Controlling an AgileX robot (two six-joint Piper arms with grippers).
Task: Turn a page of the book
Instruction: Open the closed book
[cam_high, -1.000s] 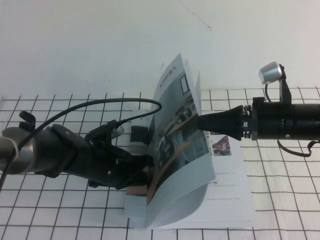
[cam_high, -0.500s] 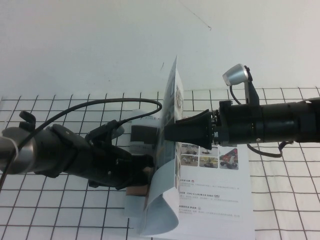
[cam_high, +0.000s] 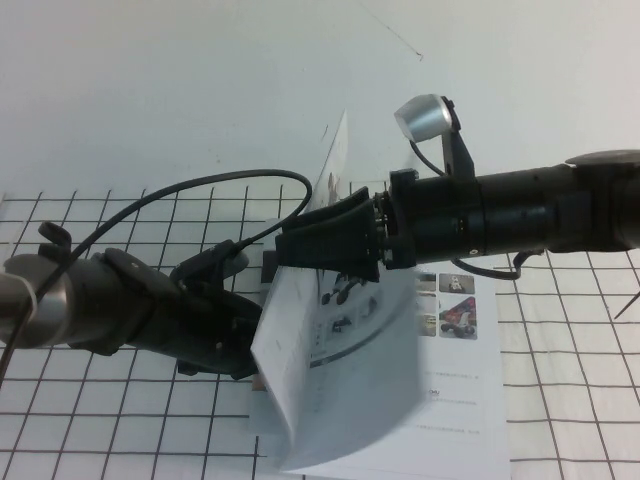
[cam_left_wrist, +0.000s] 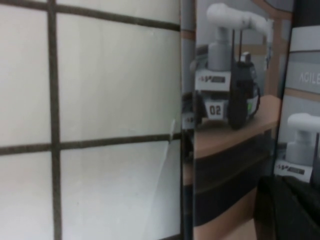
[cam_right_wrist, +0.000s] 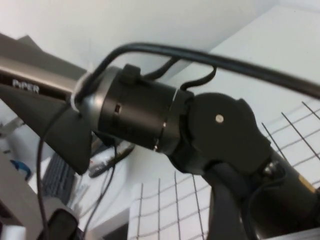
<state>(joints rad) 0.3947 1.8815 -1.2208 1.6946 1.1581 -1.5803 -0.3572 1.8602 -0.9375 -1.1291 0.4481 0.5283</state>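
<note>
The book (cam_high: 460, 400) lies open on the gridded table, an inner page with vehicle photos showing. Its front cover page (cam_high: 340, 400) stands lifted and leans left, its printed white reverse facing the camera, blurred with motion. My right gripper (cam_high: 288, 250) reaches in from the right, open, with its dark fingers against the upper part of the page. My left arm (cam_high: 150, 315) lies low on the left; the leaning page hides its tip. In the left wrist view the cover's robots-on-desk photo (cam_left_wrist: 225, 100) fills the right side of the picture close to my left gripper (cam_left_wrist: 287, 210).
The white table (cam_high: 580, 400) carries a black grid and ends at a plain white wall (cam_high: 200, 90). A black cable (cam_high: 220, 190) arcs over the left arm. The right wrist view looks across at the left arm's joints (cam_right_wrist: 150, 120).
My right gripper has swept left and a little upward, carrying the page from near upright to leaning left over the left arm. The white reverse now shows. The left arm has stayed put.
</note>
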